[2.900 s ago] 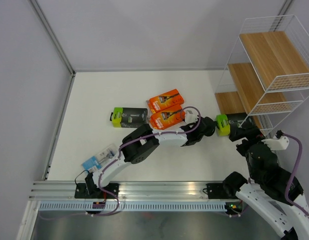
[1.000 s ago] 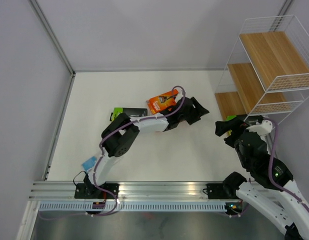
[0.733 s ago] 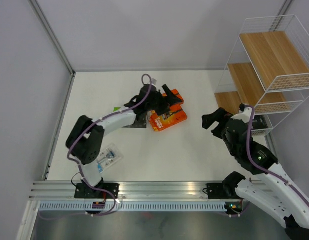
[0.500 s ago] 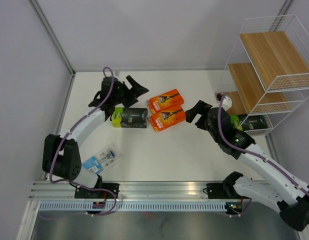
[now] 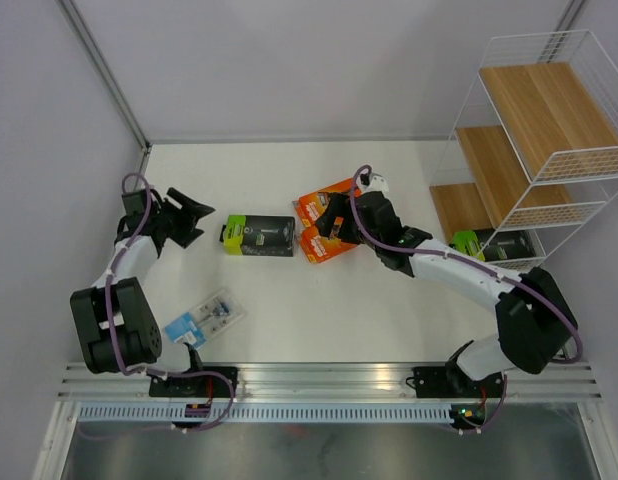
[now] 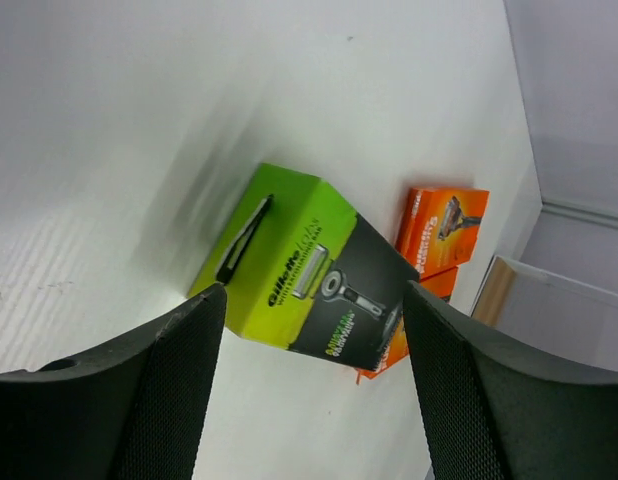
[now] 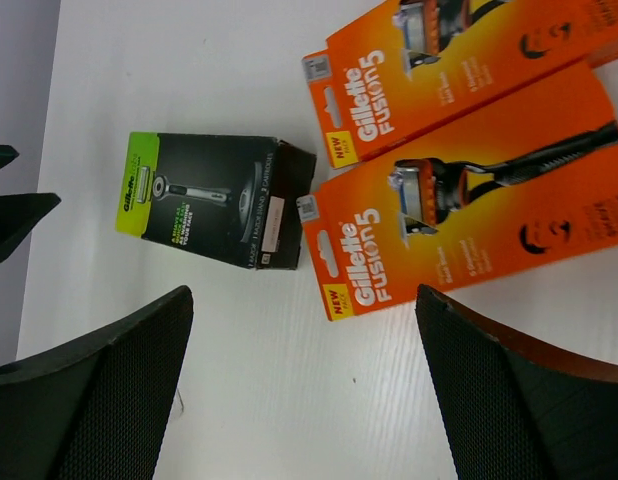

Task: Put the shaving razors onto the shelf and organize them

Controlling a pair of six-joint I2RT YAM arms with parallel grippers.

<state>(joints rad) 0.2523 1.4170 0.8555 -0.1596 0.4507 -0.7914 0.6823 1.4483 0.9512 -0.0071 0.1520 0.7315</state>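
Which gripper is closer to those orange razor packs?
Right. The right gripper hovers directly over the orange packs, open. The left gripper is at the table's left side, beyond the black pack.

You're working in a robot lab cell: plain grey partition walls [image 5: 289,60] box in a white table [image 5: 329,310], with an aluminium rail [image 5: 319,378] along its near edge.
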